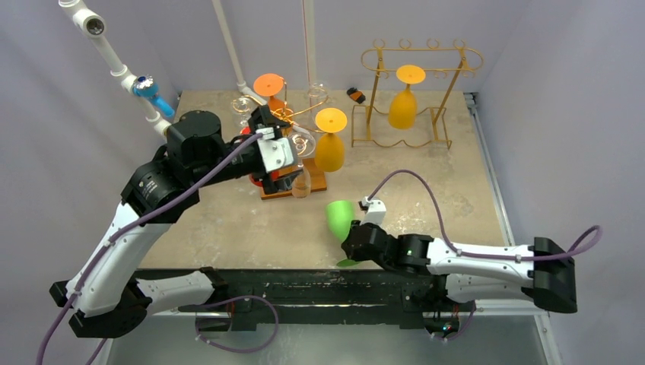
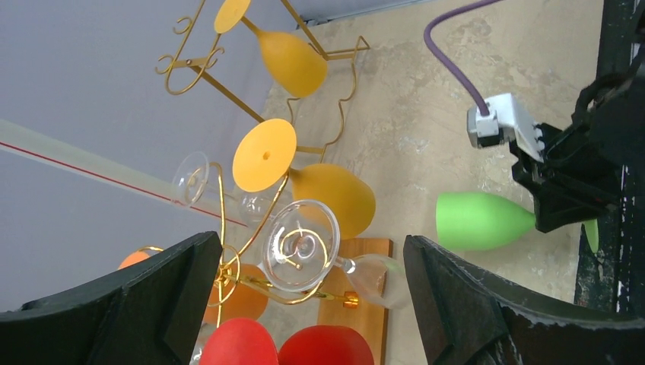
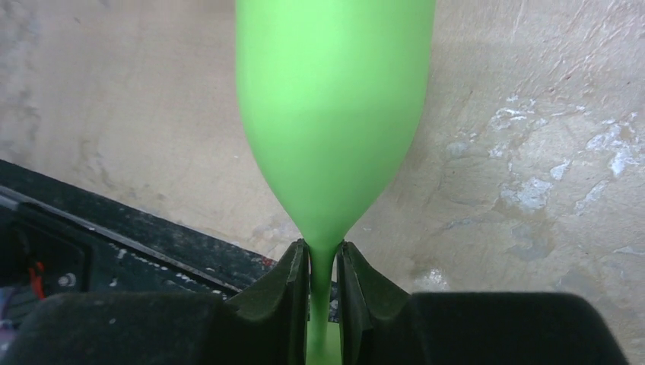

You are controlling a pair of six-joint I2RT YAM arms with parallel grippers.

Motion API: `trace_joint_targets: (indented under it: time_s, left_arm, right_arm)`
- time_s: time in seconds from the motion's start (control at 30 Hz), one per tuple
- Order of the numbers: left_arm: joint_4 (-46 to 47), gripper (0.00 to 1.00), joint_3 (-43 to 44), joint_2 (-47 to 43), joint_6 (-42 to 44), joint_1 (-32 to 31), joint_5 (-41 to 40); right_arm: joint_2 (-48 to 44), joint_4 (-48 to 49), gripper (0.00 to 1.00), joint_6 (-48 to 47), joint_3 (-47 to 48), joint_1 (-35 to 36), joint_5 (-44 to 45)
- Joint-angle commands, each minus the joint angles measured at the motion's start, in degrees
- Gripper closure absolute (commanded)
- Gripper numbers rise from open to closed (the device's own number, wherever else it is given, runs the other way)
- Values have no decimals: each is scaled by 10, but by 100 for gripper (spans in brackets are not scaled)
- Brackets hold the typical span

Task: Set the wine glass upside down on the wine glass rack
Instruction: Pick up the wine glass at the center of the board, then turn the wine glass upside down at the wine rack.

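Green plastic wine glass held on its side above the near edge of the stone-patterned bench, bowl pointing away from the right arm, foot toward the front edge. Right jaws are clamped on its thin stem just below the bowl, one finger on each side. Gripping there likely leaves the foot free to slide into a rack slot and lets the wrist roll the glass upside down. Further back on the left, the left jaws stand wide apart, holding nothing, above a gold wire stand on a wooden base crowded with clear, orange, red and yellow glasses. At the far right stands a gold wire hanging rack, well apart from the green glass, with one yellow glass hung bowl-down by its foot and free slots beside it, probably the target
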Motion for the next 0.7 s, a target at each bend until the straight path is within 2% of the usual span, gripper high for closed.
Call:
trace_joint_targets:
  time_s: [0.0,0.2,0.33,0.43,0.53,0.67]
  left_arm:
    - [-3,1,-20,-16,38,-1,32]
    - [-28,0,-67,-51,184,-1,83]
    - [-16,0,-116,-101,352,-1,113]
    - [43,0,-163,-137,444,-1,115]
    - [74,0,-135,-128,424,0,126]
    - [33,0,27,-37,221,-1,143]
  right_arm:
    - [-91,-14,87,-2,-5,1,32]
    - [-233,-44,100,-59,30,0,6]
    - [-309,-49,100,-119,81,0,-51]
    - [-318,-61,100,-182,134,0,-116]
    - [-287,-68,97,-256,192,0,-183]
    - [-203,-111,94,-387,275,0,-219]
